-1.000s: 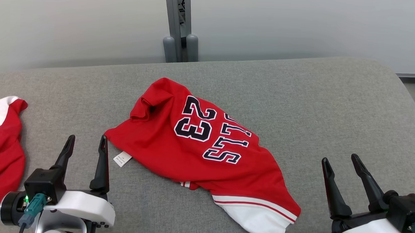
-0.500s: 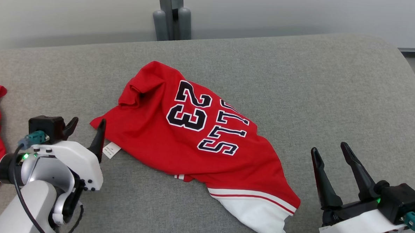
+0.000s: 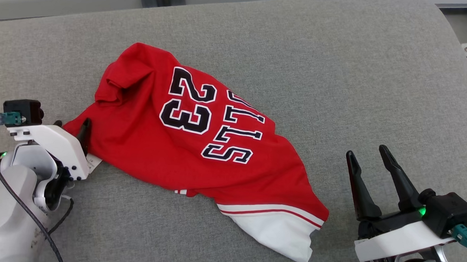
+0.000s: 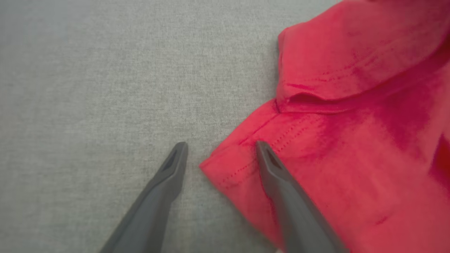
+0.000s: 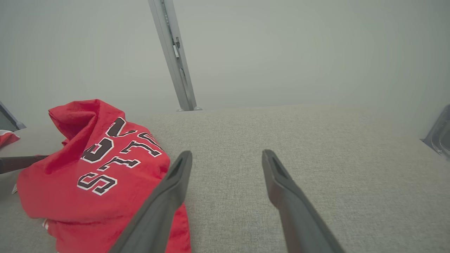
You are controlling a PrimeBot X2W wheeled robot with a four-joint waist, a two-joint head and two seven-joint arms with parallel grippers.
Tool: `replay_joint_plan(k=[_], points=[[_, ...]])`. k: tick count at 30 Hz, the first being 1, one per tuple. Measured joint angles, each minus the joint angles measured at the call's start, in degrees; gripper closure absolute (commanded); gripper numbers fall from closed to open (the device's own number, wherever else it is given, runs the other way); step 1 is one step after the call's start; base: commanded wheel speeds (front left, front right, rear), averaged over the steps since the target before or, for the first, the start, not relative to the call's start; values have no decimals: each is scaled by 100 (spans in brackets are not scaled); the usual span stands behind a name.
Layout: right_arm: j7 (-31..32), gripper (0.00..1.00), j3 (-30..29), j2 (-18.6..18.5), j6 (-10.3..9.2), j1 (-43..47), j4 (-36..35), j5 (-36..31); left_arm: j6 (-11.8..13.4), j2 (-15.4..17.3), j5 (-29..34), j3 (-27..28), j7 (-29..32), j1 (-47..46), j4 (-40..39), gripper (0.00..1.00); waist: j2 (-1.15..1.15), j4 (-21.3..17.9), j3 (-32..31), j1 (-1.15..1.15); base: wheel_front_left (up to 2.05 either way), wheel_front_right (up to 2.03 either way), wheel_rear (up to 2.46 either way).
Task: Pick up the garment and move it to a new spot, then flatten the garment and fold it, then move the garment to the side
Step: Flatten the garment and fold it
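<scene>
A crumpled red jersey [image 3: 201, 145] with a black "23", lettering and a white hem band lies in the middle of the grey table. My left gripper [image 3: 71, 126] points down at its left corner. In the left wrist view this gripper [image 4: 220, 146] is open, and the stitched corner of the jersey [image 4: 225, 168] lies between its fingers, with the right finger [image 4: 277, 175] over the cloth. My right gripper [image 3: 366, 151] hovers open and empty off the jersey's right end. The right wrist view has the jersey [image 5: 88, 175] to the left of the open right gripper [image 5: 227, 154].
The grey padded table [image 3: 338, 72] stretches bare to the right and back. A small white label [image 3: 93, 162] sticks out by the left gripper. A grey post [image 5: 174, 56] stands behind the table. Another red cloth [image 5: 5, 137] lies at the far left.
The head camera has tipped down and forward. My left gripper has tilted over and moved right onto the jersey's left corner. The right gripper has come down a little, open.
</scene>
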Motion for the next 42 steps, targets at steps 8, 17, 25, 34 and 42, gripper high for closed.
replay_joint_plan(k=[8, 17, 25, 34, 42], points=[[-23, 0, -101, -1, 0, -23, 62, -2, -250, -119, -181, 16, 55, -340, 621, 100, 0, -50, 71, 0, 0, 0, 0], [207, 0, -68, -1, 0, 225, 13, -80, -268, -177, -105, -67, -320, -339, 525, 100, 0, 26, 22, 0, 0, 0, 0], [867, 0, 598, -269, 1, 1045, 5, 120, -130, -172, -60, -115, -428, -133, 32, 100, 0, 107, 65, 0, 0, 0, 0], [1701, 0, 1381, -862, 0, 1660, -375, 471, 2, -181, -65, -159, -375, -14, -356, 100, 0, 149, 93, 0, 0, 0, 0], [1568, 64, 1644, -902, 0, 1082, 231, 254, 18, -215, -119, -170, -439, 81, -474, 100, 0, 207, 72, 0, 0, 0, 0]])
